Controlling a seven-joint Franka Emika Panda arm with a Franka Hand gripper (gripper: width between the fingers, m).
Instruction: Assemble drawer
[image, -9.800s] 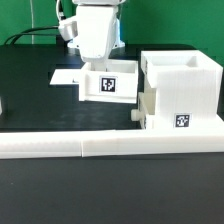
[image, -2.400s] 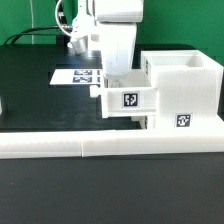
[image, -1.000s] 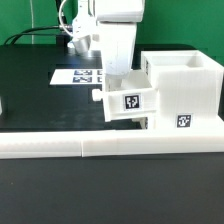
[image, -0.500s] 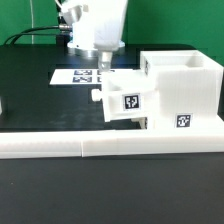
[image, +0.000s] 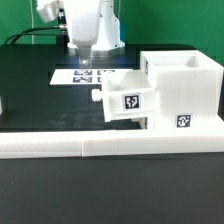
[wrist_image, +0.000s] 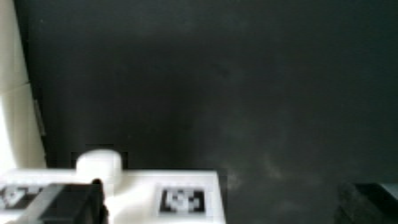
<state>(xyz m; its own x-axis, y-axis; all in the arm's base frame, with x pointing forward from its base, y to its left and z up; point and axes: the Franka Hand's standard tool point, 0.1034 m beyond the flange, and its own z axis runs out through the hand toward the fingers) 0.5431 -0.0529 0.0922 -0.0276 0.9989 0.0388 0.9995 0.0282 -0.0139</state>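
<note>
The large white drawer housing (image: 183, 92) stands on the exterior view's right against the border rail. A smaller white knobbed tray (image: 127, 100) with a square tag sits partly pushed into the housing's side, its knob (image: 97, 98) pointing to the exterior view's left. My gripper (image: 88, 62) hangs above and to the left of the tray, over the marker board (image: 78, 76), clear of everything. In the wrist view its dark fingers (wrist_image: 57, 203) stand wide apart with nothing between them. A white knob (wrist_image: 98, 163) and a tagged white surface (wrist_image: 178, 200) show beneath.
The long low white border rail (image: 60, 148) runs along the front of the black table; it also shows in the wrist view (wrist_image: 16, 90). Cables hang behind the arm.
The gripper held the tray and slid it toward the housing. It has since let go, risen and moved to the exterior view's left; the tray stays in the housing.
</note>
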